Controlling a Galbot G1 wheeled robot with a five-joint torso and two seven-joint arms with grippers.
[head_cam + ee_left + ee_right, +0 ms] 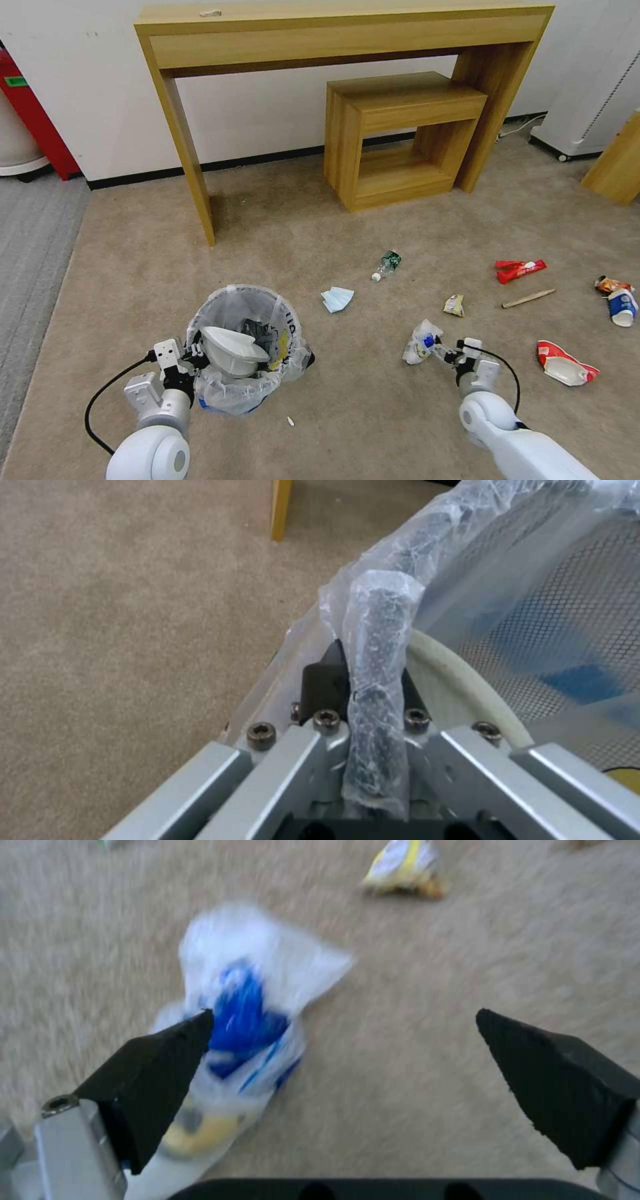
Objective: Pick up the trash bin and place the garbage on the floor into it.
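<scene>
We see the left claw (189, 358) clamped on the near rim of the trash bin (245, 347), jaws closed w/ the bag-covered rim pinched between them; in the left wrist view the crinkly plastic liner (377, 680) wraps the dark mesh rim right at the claw (363, 680). Inside the bin, just beyond that claw, lies a white slipper (230, 348), tilted, w/ other dark bits under it we can't make out. The bin sits on the beige carpet floor (347, 427). The right claw (445, 351) is low over the carpet, jaws spread wide and holding nothing; in the right wrist view one fingertip (177, 1040) sits right at the edge of a crumpled white-and-blue wrapper (250, 1005), the other is well apart over bare carpet. In the head view that wrapper (421, 341) is just beside the right claw, on its bin side. Beyond the right claw: a small yellow wrapper (454, 305) near, a wooden stick (528, 298) and red packet (520, 269) farther out. Off to its outer side lie a flattened red-white cup (564, 364), then a blue-white cup (623, 307). Between the two claws but farther out: a blue face mask (337, 298) and a green-label bottle (387, 263). A tiny white scrap (290, 421) lies near the bin's base.
</scene>
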